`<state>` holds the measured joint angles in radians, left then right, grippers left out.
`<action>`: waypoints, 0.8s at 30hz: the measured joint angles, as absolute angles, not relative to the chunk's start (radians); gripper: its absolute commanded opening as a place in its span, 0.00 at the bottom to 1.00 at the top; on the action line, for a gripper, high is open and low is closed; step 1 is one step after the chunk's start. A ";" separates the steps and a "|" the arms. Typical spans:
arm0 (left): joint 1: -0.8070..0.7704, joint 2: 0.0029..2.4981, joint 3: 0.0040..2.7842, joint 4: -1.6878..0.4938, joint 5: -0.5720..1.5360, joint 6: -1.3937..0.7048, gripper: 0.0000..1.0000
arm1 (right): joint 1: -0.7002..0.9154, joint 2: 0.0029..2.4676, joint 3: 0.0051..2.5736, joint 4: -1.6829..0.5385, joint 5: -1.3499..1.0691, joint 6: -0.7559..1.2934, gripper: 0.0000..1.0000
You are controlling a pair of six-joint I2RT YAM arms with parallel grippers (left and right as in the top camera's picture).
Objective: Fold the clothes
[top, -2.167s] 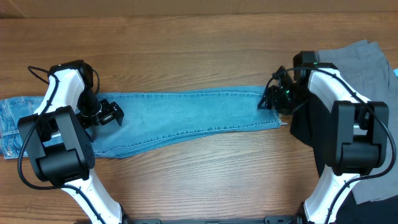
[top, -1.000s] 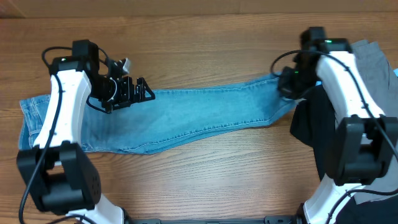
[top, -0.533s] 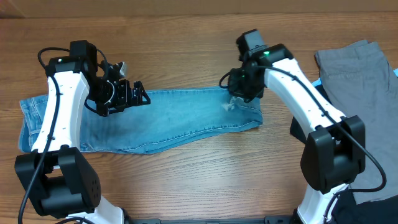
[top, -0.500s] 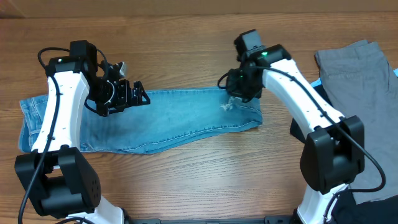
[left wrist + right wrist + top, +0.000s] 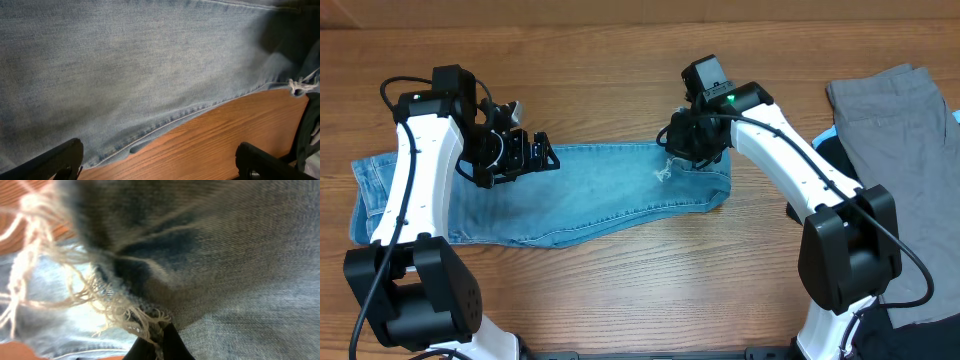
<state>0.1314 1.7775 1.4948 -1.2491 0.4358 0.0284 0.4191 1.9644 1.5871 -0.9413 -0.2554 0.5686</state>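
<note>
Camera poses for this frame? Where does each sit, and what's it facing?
Overhead: fixed above the table, looking straight down; both arms, jeans, grey garment.
Left wrist: on the left gripper, open, looking down at denim and wood; both fingertips at the bottom corners.
Right wrist: on the right gripper, pressed close to the pinched frayed hem; only the two dark fingertips show, closed together.
Shared: overhead and left wrist both show the hem's loose threads.
</note>
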 measured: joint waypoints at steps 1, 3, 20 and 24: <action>0.131 1.777 1.495 -1.250 0.436 0.028 1.00 | 0.423 1.964 1.581 -0.931 -0.269 0.570 0.04; 0.131 1.777 1.495 -1.249 0.435 0.028 1.00 | 0.438 1.964 1.571 -0.917 -0.287 0.572 0.04; 0.131 1.777 1.495 -1.250 0.432 0.028 1.00 | 0.617 2.052 1.562 -0.807 -0.303 0.613 0.31; 0.131 1.777 1.495 -1.258 0.424 0.028 1.00 | 0.627 2.074 1.560 -0.800 -0.307 0.620 0.61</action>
<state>0.1314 1.7775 1.4948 -1.2583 0.4240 0.0284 0.6273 2.0739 1.5604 -0.8001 -0.3065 0.6205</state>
